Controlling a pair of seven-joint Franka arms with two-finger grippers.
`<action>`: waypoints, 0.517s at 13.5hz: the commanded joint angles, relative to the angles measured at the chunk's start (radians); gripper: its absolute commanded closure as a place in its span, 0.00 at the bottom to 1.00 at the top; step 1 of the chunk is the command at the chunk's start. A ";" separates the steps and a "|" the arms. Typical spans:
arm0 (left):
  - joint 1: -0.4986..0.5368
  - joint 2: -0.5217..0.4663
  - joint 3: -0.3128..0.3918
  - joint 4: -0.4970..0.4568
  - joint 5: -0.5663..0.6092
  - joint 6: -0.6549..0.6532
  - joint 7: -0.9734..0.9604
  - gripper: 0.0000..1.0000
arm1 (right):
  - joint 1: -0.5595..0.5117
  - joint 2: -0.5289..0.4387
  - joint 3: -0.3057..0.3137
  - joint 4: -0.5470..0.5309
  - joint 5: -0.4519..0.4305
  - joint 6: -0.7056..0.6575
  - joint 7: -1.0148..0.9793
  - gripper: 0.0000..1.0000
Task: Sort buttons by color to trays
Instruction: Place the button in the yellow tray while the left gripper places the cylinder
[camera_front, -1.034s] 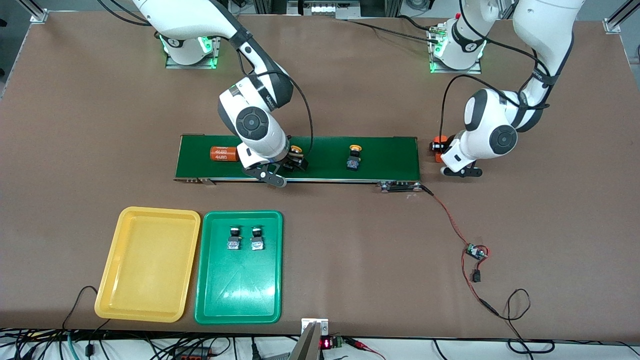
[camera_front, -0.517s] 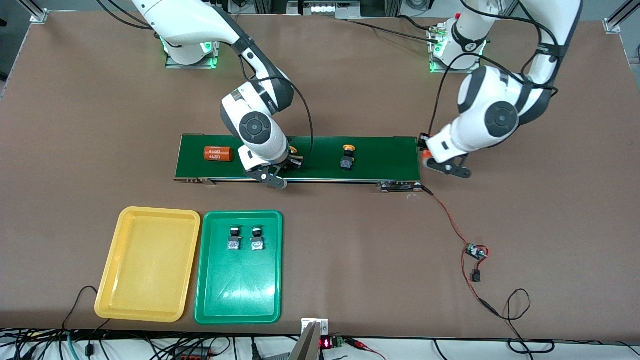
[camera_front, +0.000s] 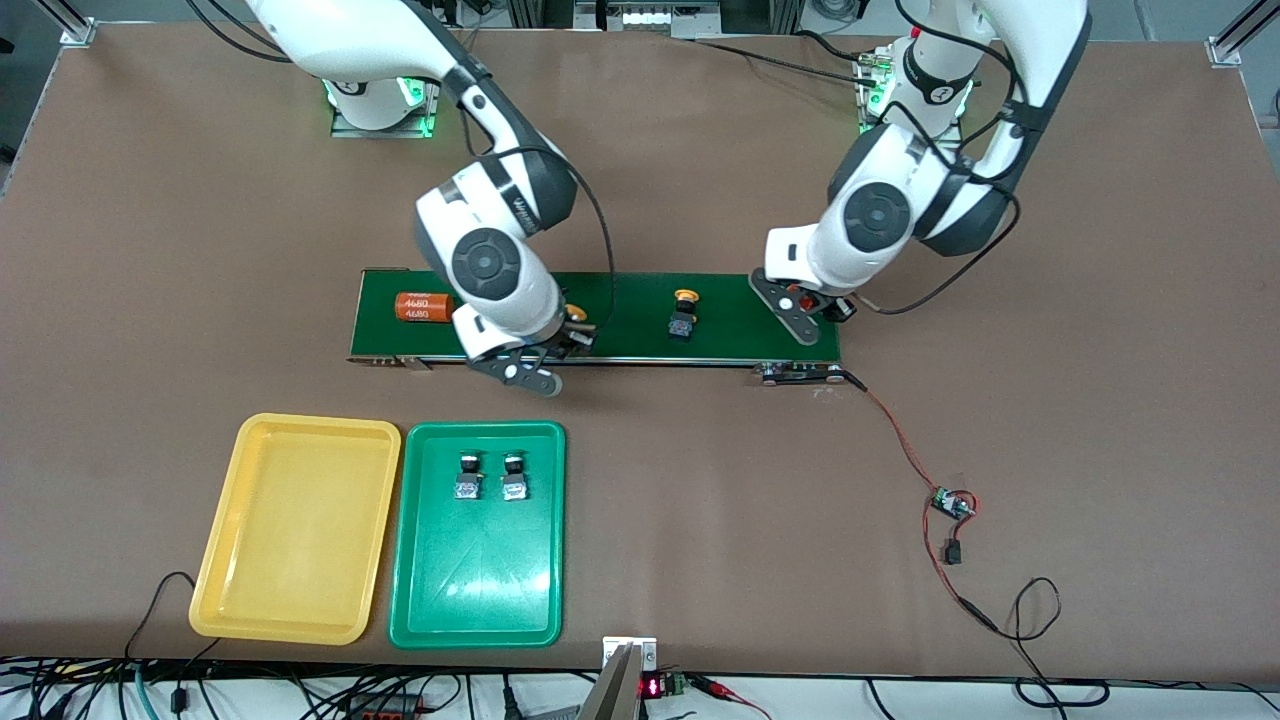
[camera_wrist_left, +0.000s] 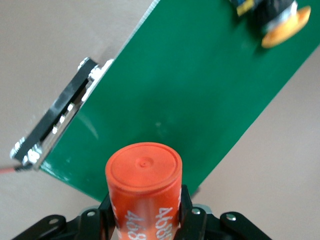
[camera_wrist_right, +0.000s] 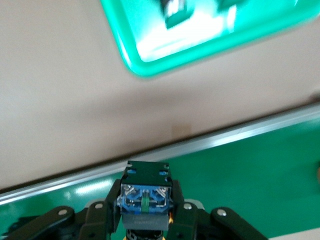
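Note:
My right gripper (camera_front: 563, 335) is shut on a yellow-capped button (camera_front: 574, 313) over the conveyor belt's nearer edge. In the right wrist view my right gripper (camera_wrist_right: 145, 212) clamps its black-and-blue body (camera_wrist_right: 145, 195). A second yellow-capped button (camera_front: 682, 315) lies on the belt and shows in the left wrist view (camera_wrist_left: 277, 22). Two green-capped buttons (camera_front: 466, 478) (camera_front: 514, 478) sit in the green tray (camera_front: 480, 590). The yellow tray (camera_front: 300, 530) holds nothing. My left gripper (camera_front: 812, 305) is shut on an orange cylinder (camera_wrist_left: 144, 175) over the belt's end.
The dark green conveyor belt (camera_front: 640, 345) runs across the table's middle, with another orange cylinder (camera_front: 423, 306) lying at the right arm's end. A red wire and a small circuit board (camera_front: 950, 503) lie near the left arm's end, nearer the camera.
My left arm swung from beside the belt's end to over it, carrying the orange cylinder. My right gripper shifted slightly toward the trays with the button. The things on the belt drifted toward the right arm's end.

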 joint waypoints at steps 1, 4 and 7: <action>-0.020 0.055 -0.020 0.035 0.162 0.011 0.141 1.00 | -0.067 0.013 -0.042 0.078 -0.005 -0.102 -0.206 0.92; -0.020 0.087 -0.020 0.035 0.258 0.037 0.221 1.00 | -0.161 0.000 -0.102 0.078 0.010 -0.162 -0.409 0.92; -0.025 0.100 -0.021 0.032 0.301 0.069 0.230 1.00 | -0.265 -0.011 -0.128 0.078 0.003 -0.167 -0.631 0.92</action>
